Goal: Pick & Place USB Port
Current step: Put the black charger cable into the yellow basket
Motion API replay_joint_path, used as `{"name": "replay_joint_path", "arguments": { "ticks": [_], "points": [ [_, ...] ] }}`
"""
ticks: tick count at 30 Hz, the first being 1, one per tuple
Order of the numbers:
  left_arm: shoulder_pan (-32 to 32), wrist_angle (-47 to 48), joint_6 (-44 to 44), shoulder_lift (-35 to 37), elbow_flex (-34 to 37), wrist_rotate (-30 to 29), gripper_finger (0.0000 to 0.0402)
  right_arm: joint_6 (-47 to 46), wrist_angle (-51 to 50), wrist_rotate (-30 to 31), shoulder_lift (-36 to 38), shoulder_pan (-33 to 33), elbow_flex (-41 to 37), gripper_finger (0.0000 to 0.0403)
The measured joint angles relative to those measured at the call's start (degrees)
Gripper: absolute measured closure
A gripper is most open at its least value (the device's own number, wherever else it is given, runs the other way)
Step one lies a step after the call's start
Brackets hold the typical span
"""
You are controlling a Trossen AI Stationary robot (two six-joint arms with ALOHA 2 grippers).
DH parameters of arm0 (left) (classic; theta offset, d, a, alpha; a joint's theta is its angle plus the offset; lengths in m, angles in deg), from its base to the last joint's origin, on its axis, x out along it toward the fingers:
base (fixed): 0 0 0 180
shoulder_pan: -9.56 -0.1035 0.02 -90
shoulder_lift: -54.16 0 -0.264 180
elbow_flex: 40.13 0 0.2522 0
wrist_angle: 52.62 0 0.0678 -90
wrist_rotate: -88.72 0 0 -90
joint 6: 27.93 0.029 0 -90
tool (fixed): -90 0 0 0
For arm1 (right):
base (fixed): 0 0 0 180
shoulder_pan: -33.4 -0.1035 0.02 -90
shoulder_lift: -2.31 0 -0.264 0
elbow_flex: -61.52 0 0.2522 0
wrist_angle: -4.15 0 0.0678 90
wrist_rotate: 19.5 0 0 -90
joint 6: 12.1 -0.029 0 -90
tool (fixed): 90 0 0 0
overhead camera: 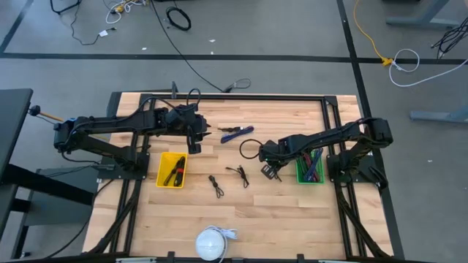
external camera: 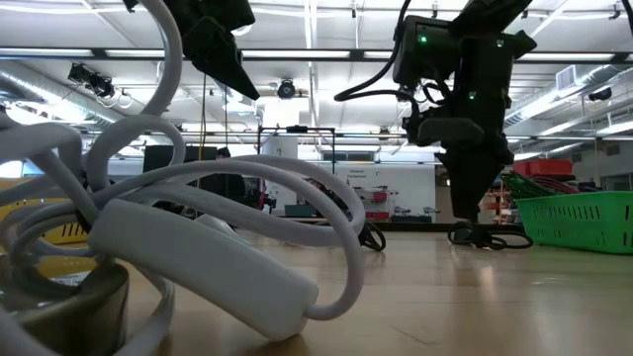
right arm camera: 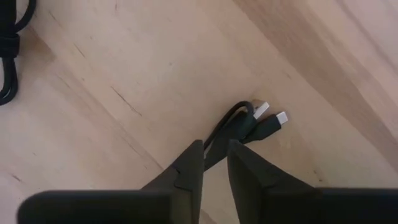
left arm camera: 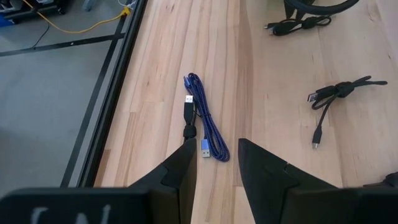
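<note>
Fingers of right gripper (right arm camera: 214, 163) parted just above black USB cable (right arm camera: 245, 124), lying near green bin (overhead camera: 309, 168); grip and carry level over rim. Left gripper (left arm camera: 214, 165) parted above blue cable (left arm camera: 208, 127).

Wood between yellow bin (overhead camera: 171, 169) and green basket (overhead camera: 310, 167); cable bundles (overhead camera: 227, 180) scattered.

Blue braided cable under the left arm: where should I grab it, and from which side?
Grip the blue braided cable across the middle of its folded bundle, coming straight down from above. It lies flat on the table as a long narrow loop, so the strands there run side by side and fit between the jaws. The left gripper is open above its near end; set the jaws across the bundle's width.
</note>
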Motion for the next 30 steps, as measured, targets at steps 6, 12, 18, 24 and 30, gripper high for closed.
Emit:
{"name": "replay_joint_path", "arguments": {
  "ticks": [6,12,18,24,30],
  "points": [
    [0.0,0.07,-0.02,0.0,0.0,0.02,0.028,-0.2,1.69,0.66,0.0,0.02,-1.76,0.0293],
    [0.0,0.28,-0.02,0.0,0.0,0.02,0.028,-1.86,2.51,1.48,-0.04,0.0,-4.87,0.0283],
    [0.01,0.29,-0.02,0.0,0.0,0.02,0.028,-0.59,3.86,-0.53,-0.04,0.06,-5.05,0.0383],
    [0.02,0.31,-0.02,0.0,0.0,0.02,0.028,0.36,4.72,-1.0,0.05,-0.02,-4.99,0.04],
    [0.02,0.31,-0.02,0.0,0.0,0.01,0.028,0.35,-0.15,0.99,2.4,0.02,-2.18,0.0401]
  ]
}}
